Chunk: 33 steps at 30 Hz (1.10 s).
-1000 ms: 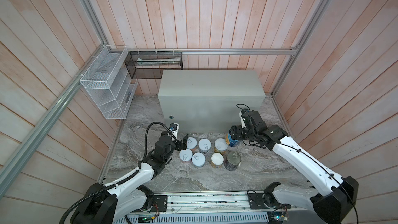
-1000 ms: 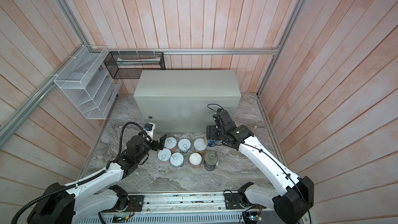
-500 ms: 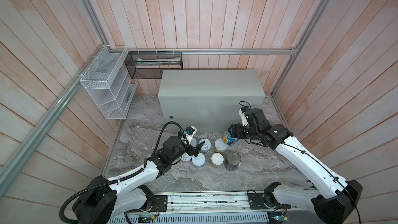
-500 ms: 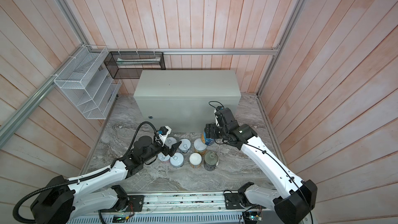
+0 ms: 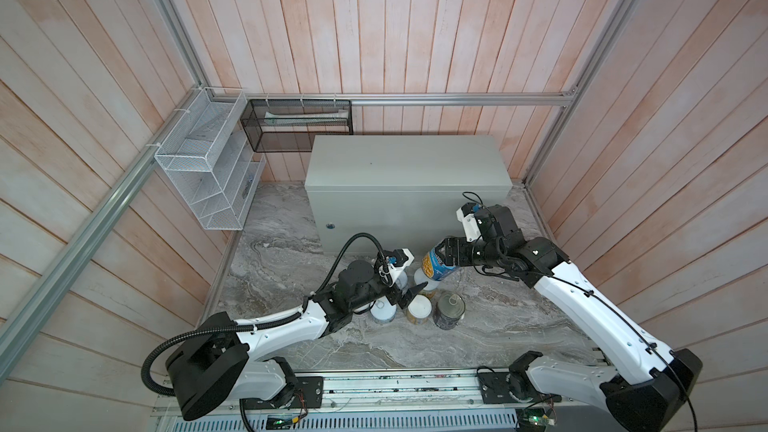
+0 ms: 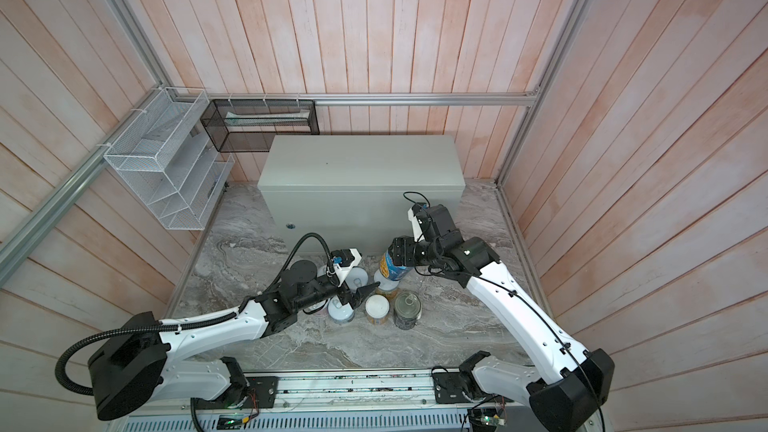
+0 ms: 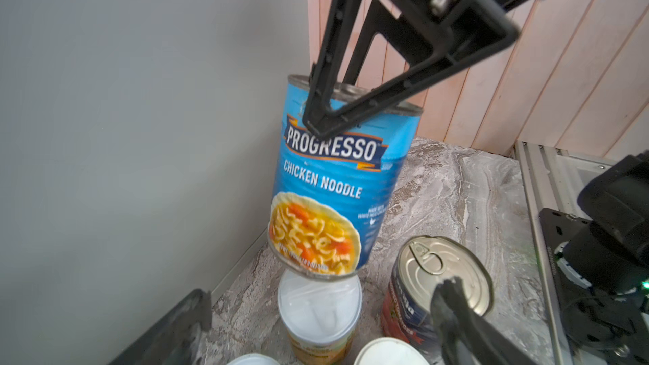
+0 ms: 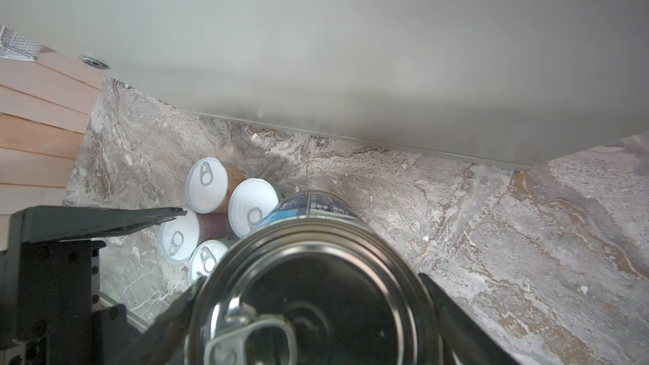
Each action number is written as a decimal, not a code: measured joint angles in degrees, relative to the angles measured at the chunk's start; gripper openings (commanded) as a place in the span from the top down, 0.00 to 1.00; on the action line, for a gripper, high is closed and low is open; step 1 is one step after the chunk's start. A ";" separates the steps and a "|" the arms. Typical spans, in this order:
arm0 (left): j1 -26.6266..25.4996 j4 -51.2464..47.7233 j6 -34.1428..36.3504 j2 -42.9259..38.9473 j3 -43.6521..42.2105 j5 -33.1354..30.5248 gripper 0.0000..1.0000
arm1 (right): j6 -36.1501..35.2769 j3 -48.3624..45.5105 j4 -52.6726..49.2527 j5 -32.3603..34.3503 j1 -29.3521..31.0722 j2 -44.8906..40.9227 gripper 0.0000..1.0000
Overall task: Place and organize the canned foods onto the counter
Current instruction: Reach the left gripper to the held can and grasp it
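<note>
My right gripper [image 5: 448, 256] [image 8: 309, 300] is shut on the light blue soup can [image 5: 435, 266] [image 7: 333, 184]. The can hangs tilted above the marble floor, in front of the grey counter [image 5: 407, 160] [image 6: 359, 160], whose top is bare. Just under it stands a white-lidded yellow-green can [image 7: 319, 310], with the navy tomato can [image 5: 449, 309] [image 7: 439, 275] beside it. Several short pull-tab cans [image 8: 205, 184] cluster to their left. My left gripper [image 5: 405, 292] [image 7: 325, 293] hovers open over this cluster, holding nothing.
A white wire basket [image 5: 203, 176] and a black mesh basket [image 5: 297, 124] hang on the walls at the back left. The counter's front has a small round lock [image 5: 330, 225]. An aluminium rail [image 5: 536, 205] borders the marble floor on the right.
My right gripper has lifted the light blue can off the floor and tilted it. My left arm has swung right, bringing its open gripper over the can cluster.
</note>
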 measured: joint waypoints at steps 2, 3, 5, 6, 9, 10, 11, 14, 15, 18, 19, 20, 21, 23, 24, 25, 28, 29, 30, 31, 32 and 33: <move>-0.02 0.90 1.03 1.01 0.66 2.05 0.00 | -0.24 0.00 -0.20 -1.38 -0.31 0.00 0.42; -0.07 1.11 1.44 1.62 1.14 3.04 0.00 | -0.42 0.00 -0.31 -2.08 -0.44 0.00 0.42; -0.11 1.22 2.05 2.97 2.45 4.72 0.00 | -0.46 0.00 -0.37 -3.15 -0.55 0.00 0.42; -0.11 1.22 2.25 3.61 3.15 5.33 0.00 | -0.46 0.00 -0.35 -3.61 -0.55 -0.02 0.43; -0.11 1.64 2.73 5.51 5.40 6.80 0.00 | -0.44 0.00 -0.31 -5.05 -0.55 -0.04 0.43; -0.11 1.75 2.93 6.12 6.12 7.13 0.00 | -0.42 0.00 -0.33 -5.46 -0.55 -0.11 0.44; -0.09 1.81 2.99 6.67 6.82 7.54 0.00 | -0.42 0.00 -0.33 -5.84 -0.55 -0.20 0.45; -0.11 2.03 3.19 8.02 8.61 8.61 0.00 | -0.42 0.00 -0.28 -6.51 -0.55 -0.70 0.45; -0.11 2.23 3.19 8.50 9.18 9.07 0.00 | -0.42 0.00 -0.31 -6.80 -0.55 -0.98 0.45; -0.09 2.95 3.19 10.16 10.43 9.99 0.00 | -0.39 0.00 -0.17 -7.52 -0.55 -1.62 0.45; -0.09 3.13 3.19 10.64 10.67 10.05 0.00 | -0.39 0.00 -0.20 -7.72 -0.57 -1.73 0.45; -0.09 3.32 3.19 11.15 10.93 10.19 0.00 | -0.39 0.00 -0.22 -7.91 -0.66 -1.84 0.45; -0.09 3.37 3.15 11.56 11.10 10.29 0.00 | -0.39 0.00 -0.28 -8.22 -0.81 -1.84 0.45; -0.09 3.80 3.10 12.04 11.17 10.56 0.00 | -0.42 0.00 -0.42 -8.70 -1.11 -1.84 0.45; -0.07 4.11 3.06 12.20 11.17 10.69 0.00 | -0.42 0.00 -0.46 -8.96 -1.31 -1.84 0.45; -0.07 4.35 3.02 12.33 11.17 10.78 0.00 | -0.42 0.00 -0.48 -9.20 -1.53 -1.86 0.45; -0.04 5.44 2.89 13.03 11.17 10.84 0.00 | -0.39 0.00 -0.46 -10.03 -2.21 -2.01 0.46; -0.04 5.70 2.89 13.29 11.17 10.86 0.00 | -0.39 0.00 -0.46 -10.49 -2.47 -2.08 0.46; -0.04 6.03 2.89 13.66 11.17 10.86 0.00 | -0.37 0.00 -0.42 -10.97 -2.73 -2.21 0.46; -0.04 6.32 2.89 14.03 11.17 10.88 0.00 | -0.37 0.00 -0.37 -11.34 -2.91 -2.29 0.46; -0.04 6.60 2.89 14.51 11.19 10.95 0.00 | -0.37 0.00 -0.35 -11.78 -3.10 -2.40 0.46; -0.04 6.71 2.86 14.99 11.23 11.04 0.00 | -0.37 0.00 -0.35 -12.15 -3.26 -2.49 0.46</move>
